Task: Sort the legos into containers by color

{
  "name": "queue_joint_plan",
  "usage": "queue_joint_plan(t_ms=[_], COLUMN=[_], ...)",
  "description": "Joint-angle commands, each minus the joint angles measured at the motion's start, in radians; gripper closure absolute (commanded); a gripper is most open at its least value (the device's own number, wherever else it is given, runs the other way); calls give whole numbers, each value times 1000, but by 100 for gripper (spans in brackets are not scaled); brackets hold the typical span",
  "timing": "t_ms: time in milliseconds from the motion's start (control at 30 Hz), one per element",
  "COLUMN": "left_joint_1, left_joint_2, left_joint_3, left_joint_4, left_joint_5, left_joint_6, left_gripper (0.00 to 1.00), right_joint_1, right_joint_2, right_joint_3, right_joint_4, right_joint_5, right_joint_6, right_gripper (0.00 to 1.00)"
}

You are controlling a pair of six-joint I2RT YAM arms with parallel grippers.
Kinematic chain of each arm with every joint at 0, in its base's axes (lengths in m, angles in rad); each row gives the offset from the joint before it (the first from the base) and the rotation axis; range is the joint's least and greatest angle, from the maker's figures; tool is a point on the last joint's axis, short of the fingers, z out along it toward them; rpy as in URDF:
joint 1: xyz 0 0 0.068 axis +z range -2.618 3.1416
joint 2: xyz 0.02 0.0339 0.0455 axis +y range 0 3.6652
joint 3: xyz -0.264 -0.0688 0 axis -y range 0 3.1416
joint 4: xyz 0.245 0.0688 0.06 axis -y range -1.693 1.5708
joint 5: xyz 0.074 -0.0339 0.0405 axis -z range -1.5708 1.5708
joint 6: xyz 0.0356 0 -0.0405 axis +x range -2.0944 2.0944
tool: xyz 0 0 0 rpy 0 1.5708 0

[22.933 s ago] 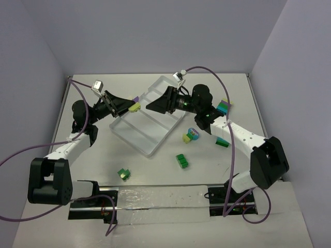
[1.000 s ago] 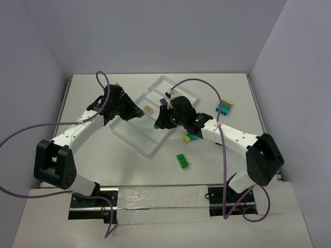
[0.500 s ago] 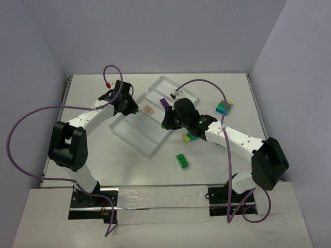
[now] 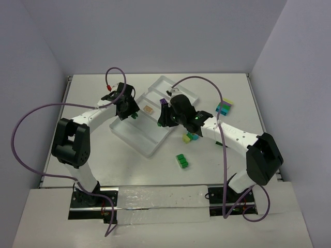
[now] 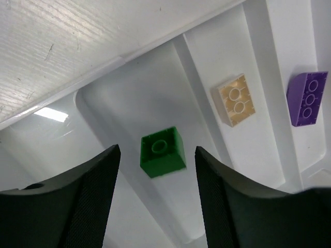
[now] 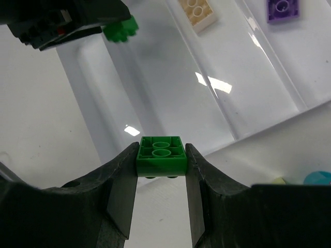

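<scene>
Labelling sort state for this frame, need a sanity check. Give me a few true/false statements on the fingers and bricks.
1. The right fingers clamp a green brick. True.
2. The left fingers hold a second green brick. False: they stand open, and it is free of both, in the tray's end compartment.
3. The peach brick and purple brick share a compartment. False: they are in neighbouring compartments.
4. A green clump lies on the table outside the tray. True.

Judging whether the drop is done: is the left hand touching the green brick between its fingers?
Apart. The left wrist view shows bare white tray on both sides of the green brick, between it and the left hand.
</scene>
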Motion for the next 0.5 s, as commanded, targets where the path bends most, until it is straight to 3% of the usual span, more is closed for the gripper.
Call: queue_joint_plan(t_ms=[0,133,300,467], left_joint_1=[-9,-10,-10,-6], left_joint_2=[-19,-66,-160,-294], left_joint_3=[46,71,98,90], left_joint_4=[-15,-44,-102,-197], left_joint_5=[-14,-26,-56,-137], left_joint_6=[18,30,48,55], left_gripper=[12,4,4,4], right_joint_1=[-3,-2,-3,-2], right_joint_2=[60,116,204,305], right_joint_3=[87,131,199,281], right_joint_4=[37,54,55,43], right_joint_5=[-31,-64,-86,-88], right_joint_6=[13,22,33,39], right_gripper=[95,95,94,87])
